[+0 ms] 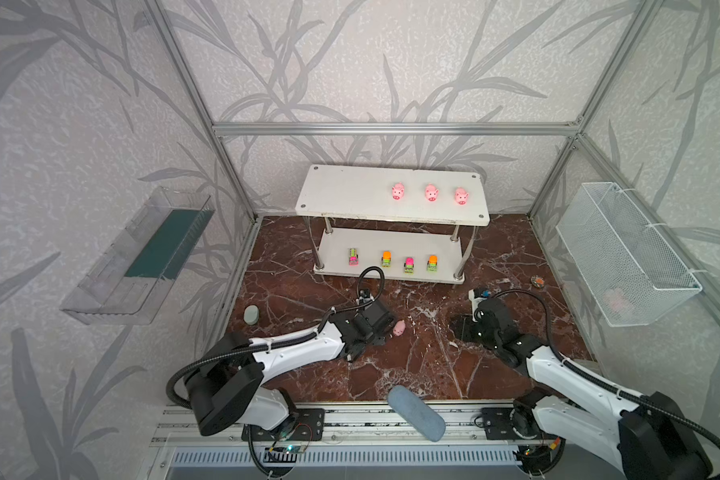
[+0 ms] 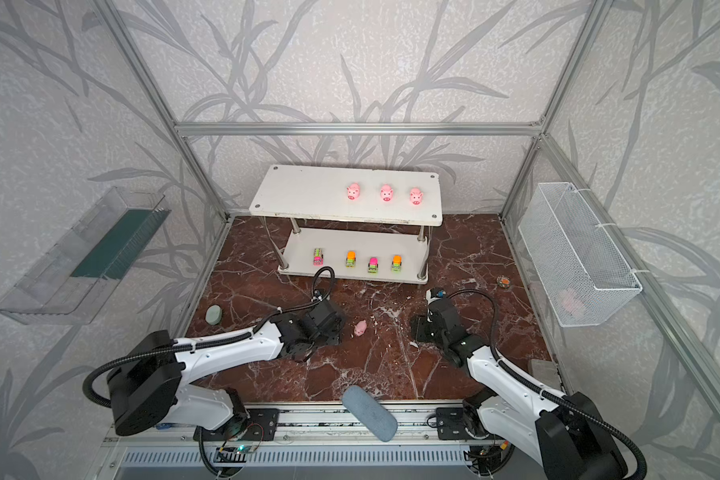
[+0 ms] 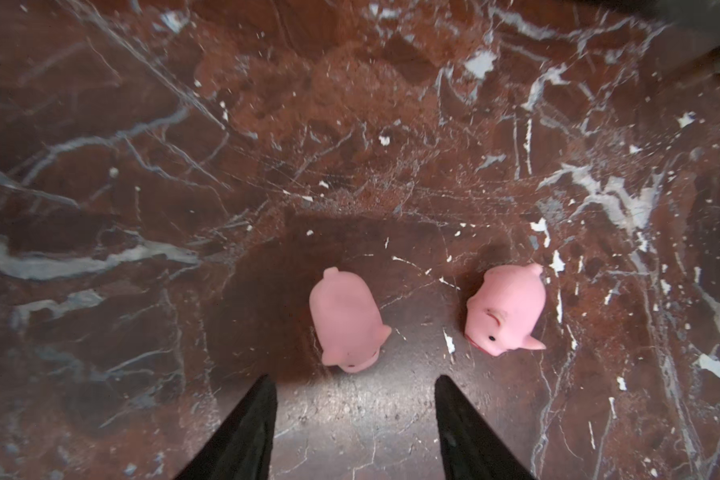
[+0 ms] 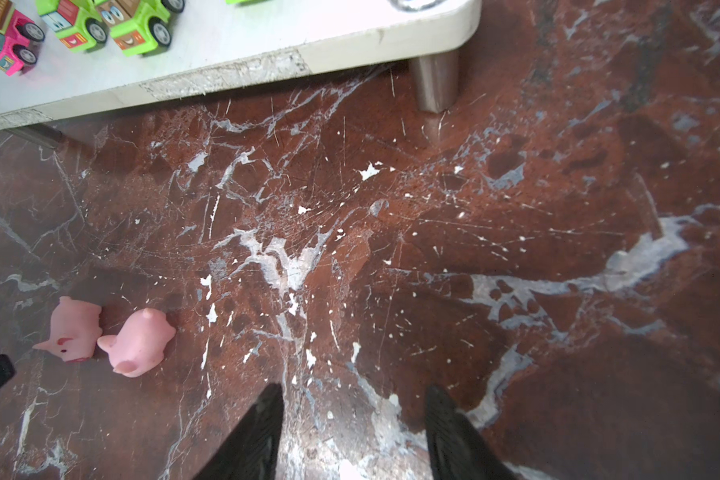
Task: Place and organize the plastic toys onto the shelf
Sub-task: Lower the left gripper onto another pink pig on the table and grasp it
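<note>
A robot lab cell: aluminium frame (image 1: 391, 129), leaf-wallpapered panels (image 1: 391, 62), marble-look floor (image 1: 412, 365).

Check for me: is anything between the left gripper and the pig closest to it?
Nothing visible. In the left wrist view the left gripper is open and faces the nearer pig, with only bare marble floor between. The second pig lies beside it, off that line.

The pigs (image 1: 431, 193) are pink, the trucks (image 1: 409, 264) neon green or pink, the shelf (image 1: 350, 195) white, the tabletop (image 1: 412, 365) red-brown marble veined white.
</note>
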Robot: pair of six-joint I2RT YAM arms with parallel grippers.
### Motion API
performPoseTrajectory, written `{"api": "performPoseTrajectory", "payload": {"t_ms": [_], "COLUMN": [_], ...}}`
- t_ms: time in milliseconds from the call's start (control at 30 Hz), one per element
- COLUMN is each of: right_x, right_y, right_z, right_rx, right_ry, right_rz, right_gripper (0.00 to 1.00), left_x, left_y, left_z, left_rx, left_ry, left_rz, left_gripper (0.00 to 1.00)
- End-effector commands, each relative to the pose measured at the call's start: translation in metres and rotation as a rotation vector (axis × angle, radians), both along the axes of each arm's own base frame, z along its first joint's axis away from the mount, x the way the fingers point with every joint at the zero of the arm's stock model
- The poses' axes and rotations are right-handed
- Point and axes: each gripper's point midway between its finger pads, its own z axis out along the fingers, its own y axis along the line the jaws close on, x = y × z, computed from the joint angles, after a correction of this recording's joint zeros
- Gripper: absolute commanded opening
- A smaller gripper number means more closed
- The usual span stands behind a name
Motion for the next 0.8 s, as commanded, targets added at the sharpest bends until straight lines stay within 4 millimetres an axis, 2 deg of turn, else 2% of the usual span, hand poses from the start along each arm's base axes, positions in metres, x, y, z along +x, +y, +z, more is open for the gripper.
{"api": "performPoseTrajectory", "payload": {"t_ms": [0,333,533,767], "right_x": [0.0,0.002,0.002,0.003], "right_y": [-0.001,0.0,-0.001,-0.003], "right_z": [0.001,-0.004,-0.008,-0.014], "right_rx": [0.001,-0.006,-0.012,-0.023], "right_ry": [-0.015,-0.011,-0.007,0.004], "right_rz": [0.001,0.007,0.002,-0.003], "right_gripper": [0.55,0.55,0.55,0.55], "left_x": [0.007,0.016,0.018,0.021], "left_y": [-0.014,-0.008,-0.003,0.0], "left_z": [0.002,-0.014,-0.026,-0.032], "left_rx": [-0.058,0.03,0.068,0.076], "left_ry": [0.003,0.028,0.058,0.067], "left_rz": [0.047,0.108,0.131,0.155], "left_gripper": [0.61,0.63,0.63,0.6]}}
